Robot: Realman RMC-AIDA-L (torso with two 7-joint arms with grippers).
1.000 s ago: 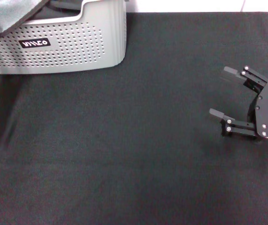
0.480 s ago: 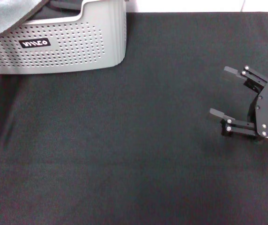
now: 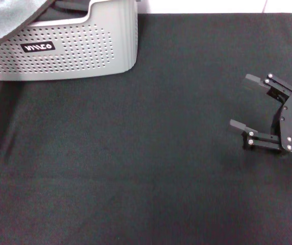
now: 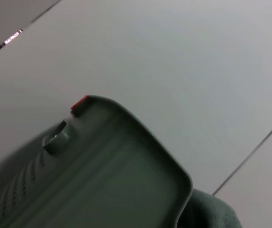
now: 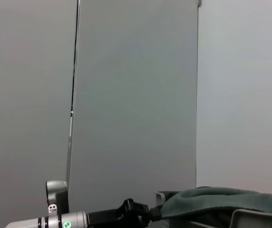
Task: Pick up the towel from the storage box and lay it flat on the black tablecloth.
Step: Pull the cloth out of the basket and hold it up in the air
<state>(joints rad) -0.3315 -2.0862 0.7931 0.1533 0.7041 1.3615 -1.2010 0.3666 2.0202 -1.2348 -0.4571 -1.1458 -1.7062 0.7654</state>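
Black cloth (image 3: 136,168) nearest, bare. My right gripper (image 3: 248,104) hovers above it, jaws spread, empty. Far left: box (image 3: 84,48), towel (image 3: 8,15) lifted over rim, my left gripper (image 5: 143,214) pinching edge. Fleece soft, light, droops; take corner.

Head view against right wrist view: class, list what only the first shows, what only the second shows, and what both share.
Only the head view shows the black tablecloth, the storage box's black label, and the right end effector, open above the cloth on the robot's right.

Only the right wrist view shows the left end effector at the towel's edge, its arm, and the wall panels behind.

Both show the towel lifted over the storage box.
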